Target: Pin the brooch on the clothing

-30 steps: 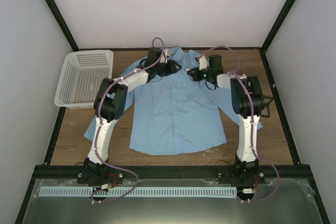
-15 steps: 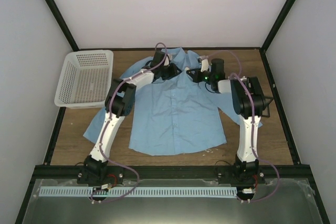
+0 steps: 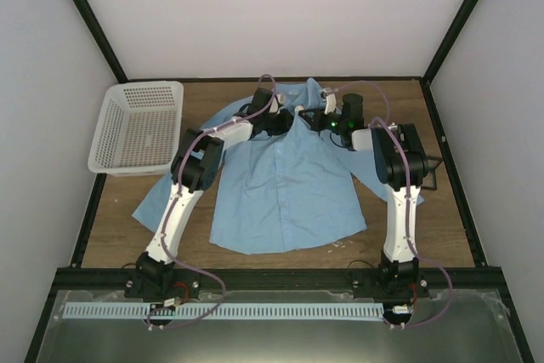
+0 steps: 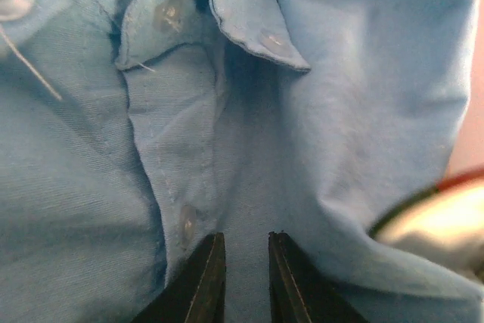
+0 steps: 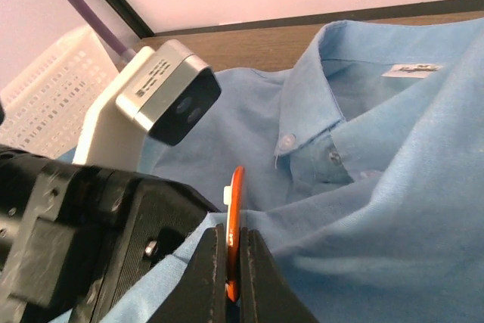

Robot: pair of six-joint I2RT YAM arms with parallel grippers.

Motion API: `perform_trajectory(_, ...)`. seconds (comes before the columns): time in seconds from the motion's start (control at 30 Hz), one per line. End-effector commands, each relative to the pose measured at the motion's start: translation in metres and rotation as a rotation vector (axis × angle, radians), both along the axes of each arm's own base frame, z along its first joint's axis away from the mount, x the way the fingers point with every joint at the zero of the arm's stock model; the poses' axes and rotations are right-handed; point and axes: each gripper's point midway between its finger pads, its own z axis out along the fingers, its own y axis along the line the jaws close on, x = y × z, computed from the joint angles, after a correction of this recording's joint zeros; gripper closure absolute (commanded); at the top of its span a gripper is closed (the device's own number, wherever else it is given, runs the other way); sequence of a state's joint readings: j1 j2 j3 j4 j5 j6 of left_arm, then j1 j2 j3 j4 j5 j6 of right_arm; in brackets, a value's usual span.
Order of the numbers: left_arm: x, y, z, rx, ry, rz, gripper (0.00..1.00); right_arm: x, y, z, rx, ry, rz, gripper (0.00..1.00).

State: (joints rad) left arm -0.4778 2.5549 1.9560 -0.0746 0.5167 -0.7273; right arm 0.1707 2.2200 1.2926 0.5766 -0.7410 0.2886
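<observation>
From above, both hands crowd the collar of the shirt [image 3: 285, 184], and the right wrist view shows the right hand [image 5: 234, 238] clamped on the edge-on brooch [image 5: 237, 198], while the left wrist view shows the left hand [image 4: 246, 251] with its jaws narrowly apart over the placket, though I cannot tell whether it nips cloth.

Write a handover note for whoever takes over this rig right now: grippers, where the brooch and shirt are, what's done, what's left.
Left gripper: jaws nearly together over the shirt front beside the placket, below the collar; unclear whether cloth is pinched.
Right gripper: shut on the brooch, held edge-on near the collar.
Done: brooch picked up, brought to the shirt.
Left: pin it on; not attached yet.
</observation>
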Motion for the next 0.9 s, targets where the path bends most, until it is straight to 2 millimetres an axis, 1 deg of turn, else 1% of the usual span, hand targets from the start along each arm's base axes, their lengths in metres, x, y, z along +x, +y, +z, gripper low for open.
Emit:
perform_trajectory(0.0,-0.027,-0.003,-0.005,0.103,-0.027,-0.071,0.80,0.016,0.001,0.038,0.057,-0.130,0.022,0.99)
perform_trajectory(0.1,-0.020,0.014,0.005,0.193,-0.114,-0.067,0.81,0.013,-0.002,0.044,0.092,-0.135,0.045,0.99)
perform_trajectory(0.17,-0.015,0.022,0.018,0.233,-0.174,-0.069,0.82,0.011,-0.005,0.049,0.107,-0.143,0.046,0.99)
perform_trajectory(0.2,-0.014,0.024,0.020,0.241,-0.184,-0.071,0.82,0.011,-0.006,0.053,0.116,-0.148,0.046,0.99)
perform_trajectory(0.27,-0.012,0.029,0.028,0.216,-0.181,-0.072,0.78,0.012,-0.007,0.056,0.115,-0.151,0.041,0.99)
perform_trajectory(0.3,-0.010,0.030,0.034,0.190,-0.182,-0.074,0.75,0.012,-0.008,0.055,0.114,-0.149,0.036,0.99)
perform_trajectory(0.33,-0.013,0.033,0.033,0.177,-0.169,-0.081,0.72,0.012,-0.009,0.054,0.117,-0.143,0.039,0.99)
perform_trajectory(0.37,-0.012,0.035,0.038,0.167,-0.176,-0.084,0.68,0.012,-0.011,0.053,0.121,-0.136,0.041,0.99)
perform_trajectory(0.5,-0.012,0.036,0.086,0.060,-0.275,-0.135,0.52,0.006,-0.010,0.049,0.114,-0.135,0.071,0.99)
perform_trajectory(0.57,-0.015,0.035,0.105,-0.013,-0.317,-0.166,0.42,0.003,-0.009,0.047,0.116,-0.124,0.092,0.99)
perform_trajectory(0.63,-0.024,0.028,0.116,-0.087,-0.332,-0.215,0.33,0.001,-0.008,0.047,0.117,-0.120,0.101,0.99)
perform_trajectory(0.67,-0.028,0.024,0.120,-0.124,-0.328,-0.237,0.30,-0.001,-0.008,0.047,0.119,-0.120,0.108,0.99)
perform_trajectory(0.73,-0.035,0.017,0.118,-0.186,-0.303,-0.274,0.28,-0.001,-0.007,0.047,0.123,-0.116,0.112,0.99)
perform_trajectory(0.8,-0.042,0.011,0.113,-0.238,-0.277,-0.294,0.33,-0.001,-0.007,0.048,0.131,-0.115,0.113,0.99)
perform_trajectory(0.87,-0.044,0.007,0.101,-0.245,-0.244,-0.300,0.37,-0.002,-0.006,0.050,0.140,-0.111,0.119,0.99)
